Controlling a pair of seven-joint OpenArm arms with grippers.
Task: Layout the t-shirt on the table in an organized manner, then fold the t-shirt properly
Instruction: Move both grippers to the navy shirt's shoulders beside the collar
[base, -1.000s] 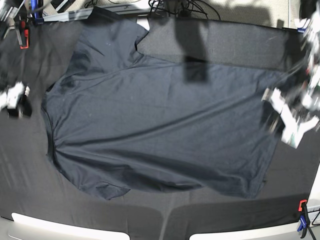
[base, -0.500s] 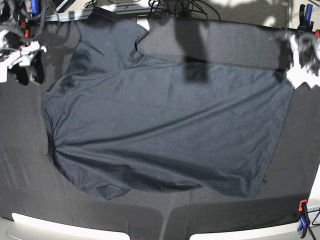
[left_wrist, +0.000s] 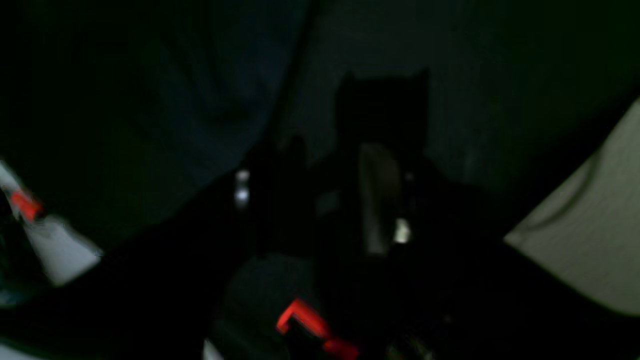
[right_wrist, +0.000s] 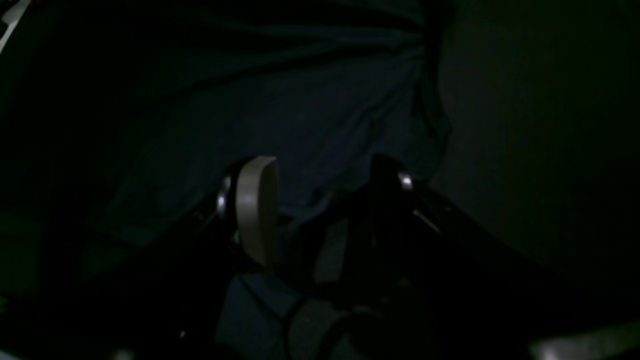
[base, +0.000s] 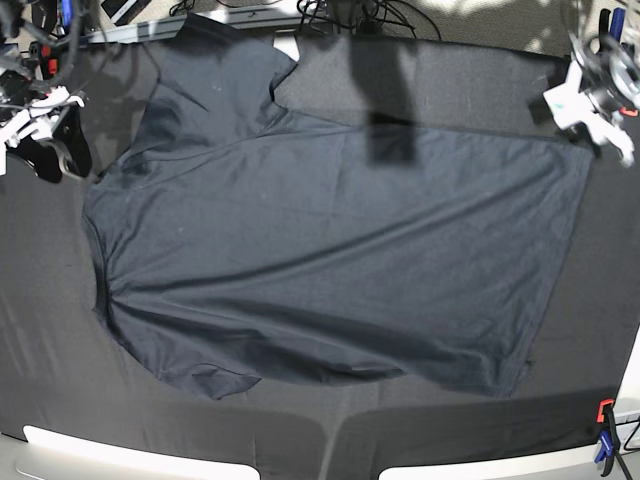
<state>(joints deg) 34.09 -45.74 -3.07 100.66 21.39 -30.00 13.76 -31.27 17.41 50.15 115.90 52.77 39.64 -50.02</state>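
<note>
Both arms have drawn back toward the far corners since a second ago, when they hung lower beside the garment's left and right edges. Spread flat across the middle of the worktop (base: 40, 330), the t-shirt (base: 330, 260) lies with one sleeve reaching the far edge and its hem toward the right. At the far left, the right gripper (base: 55, 145) hangs just beyond the shoulder edge, apart from the cloth; its wrist view shows the jaws spread wide with nothing between them, above the fabric. At the far right, the left gripper (base: 590, 105) sits just past the hem corner; its dark, blurred wrist view shows a narrower gap, empty.
</note>
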